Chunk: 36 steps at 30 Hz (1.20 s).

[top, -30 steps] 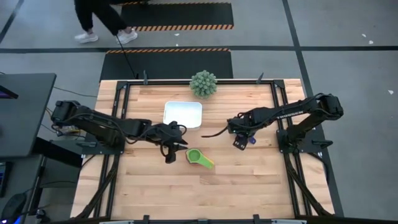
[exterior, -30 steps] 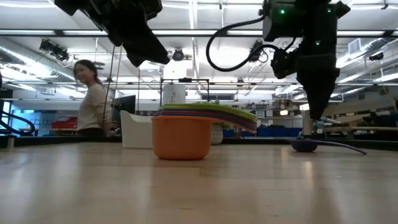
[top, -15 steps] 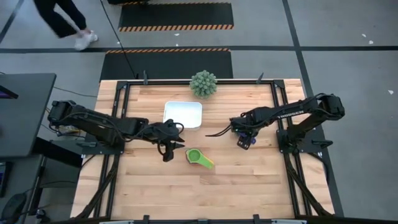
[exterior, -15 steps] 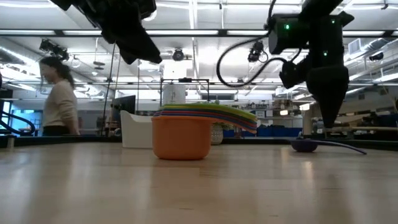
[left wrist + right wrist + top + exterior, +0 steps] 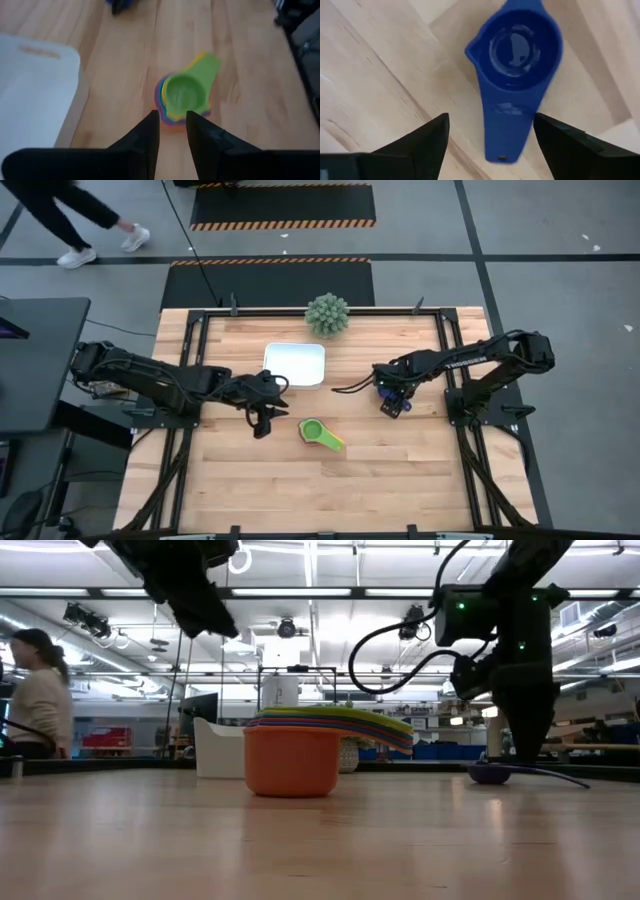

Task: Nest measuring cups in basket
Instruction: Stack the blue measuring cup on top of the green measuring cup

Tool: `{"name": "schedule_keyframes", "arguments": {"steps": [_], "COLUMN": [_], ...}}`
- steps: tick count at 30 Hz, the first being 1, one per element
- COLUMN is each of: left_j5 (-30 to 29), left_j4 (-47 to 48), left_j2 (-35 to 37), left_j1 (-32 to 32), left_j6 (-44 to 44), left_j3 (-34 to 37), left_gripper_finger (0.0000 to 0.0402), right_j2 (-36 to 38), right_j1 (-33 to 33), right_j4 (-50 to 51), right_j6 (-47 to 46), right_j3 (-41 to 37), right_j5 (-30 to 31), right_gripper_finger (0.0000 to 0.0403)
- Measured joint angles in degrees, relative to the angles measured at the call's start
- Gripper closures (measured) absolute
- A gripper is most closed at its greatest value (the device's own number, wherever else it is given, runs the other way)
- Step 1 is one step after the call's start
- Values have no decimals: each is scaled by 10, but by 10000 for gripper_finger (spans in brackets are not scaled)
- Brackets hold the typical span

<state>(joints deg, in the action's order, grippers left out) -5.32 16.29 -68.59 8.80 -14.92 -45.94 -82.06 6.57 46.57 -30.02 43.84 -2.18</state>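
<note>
The white basket (image 5: 294,364) sits near the back middle of the table with nothing in it that I can see, a spiky ball plant (image 5: 327,314) just behind it. In front of the basket, on the bare wood, the measuring cups (image 5: 320,433) stand nested in one stack, green on top, orange at the bottom. My left gripper (image 5: 262,420) hangs beside that stack, fingers nearly closed and holding nothing. My right gripper (image 5: 490,137) hovers wide open over a lone blue cup (image 5: 518,67) lying on the table, not touching it.
</note>
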Motion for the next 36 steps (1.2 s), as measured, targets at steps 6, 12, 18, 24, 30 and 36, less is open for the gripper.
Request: {"name": "schedule_keyframes", "arguments": {"steps": [6,12,18,24,30,36], "left_j5": [0,2,11,11,11,11], "left_j4": [5,-2,-1,-1,-1,-1], "left_j2": [4,5,5,5,5,5], "left_j1": [0,0,0,0,0,0], "left_j6": [3,4,6,6,6,6], "left_j3": [0,0,0,0,0,0], "left_gripper_finger": [298,298,298,298,298,298], "right_j2": [-3,-2,-2,-2,-2,-3], "right_j1": [0,0,0,17,15,8], "right_j4": [-17,-38,-34,-38,-50,-75], "right_j6": [2,13,13,17,27,26], "right_j3": [-26,-33,-18,-18,-17,-17], "right_j5": [13,8,-15,-39,-49,-19], "right_gripper_finger": [114,142,149,130,128,137]}}
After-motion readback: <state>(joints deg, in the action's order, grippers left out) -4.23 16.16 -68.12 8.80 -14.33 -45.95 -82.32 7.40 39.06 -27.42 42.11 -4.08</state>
